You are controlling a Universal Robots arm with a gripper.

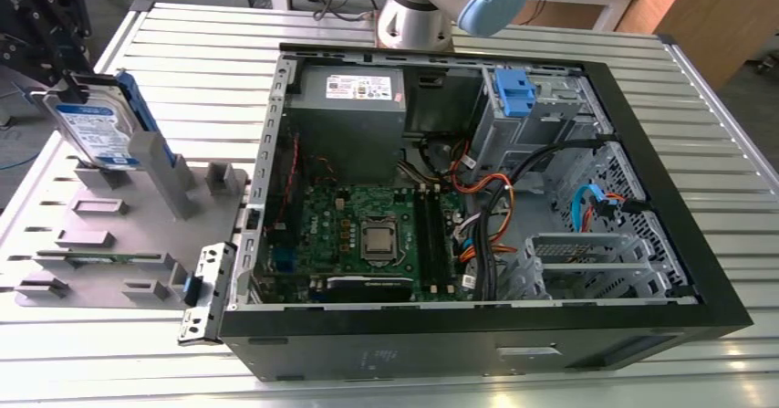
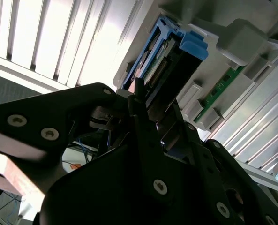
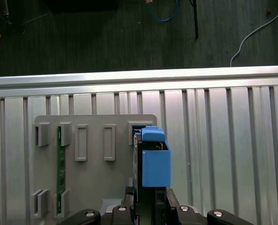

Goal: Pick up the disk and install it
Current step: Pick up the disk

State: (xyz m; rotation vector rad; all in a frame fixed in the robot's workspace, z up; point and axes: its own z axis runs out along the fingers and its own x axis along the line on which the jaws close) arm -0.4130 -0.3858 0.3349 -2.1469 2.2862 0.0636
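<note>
- Exterior view: grips the disk (image 1: 95,125), blue-and-white label unreadable, upright in the gripper (image 1: 76,84) at the grey fixture plate (image 1: 122,244), beside the open computer case (image 1: 487,340).
- Second wrist view: clamps both faces of the disk (image 2: 172,75).
- First wrist view: holds the disk (image 3: 155,161) edge-on near the plate's edge, bare slatted table (image 3: 223,140) alongside.

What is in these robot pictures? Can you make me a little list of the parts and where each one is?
gripper: at the top edge of the disk
disk: upright on edge at the grey holder tray, outside the computer case
computer case: lying open on the slatted metal table
motherboard: green, flat inside the case
power supply: grey box, beyond the motherboard
blue latch: on the metal cage
job so far: disk not installed
</note>
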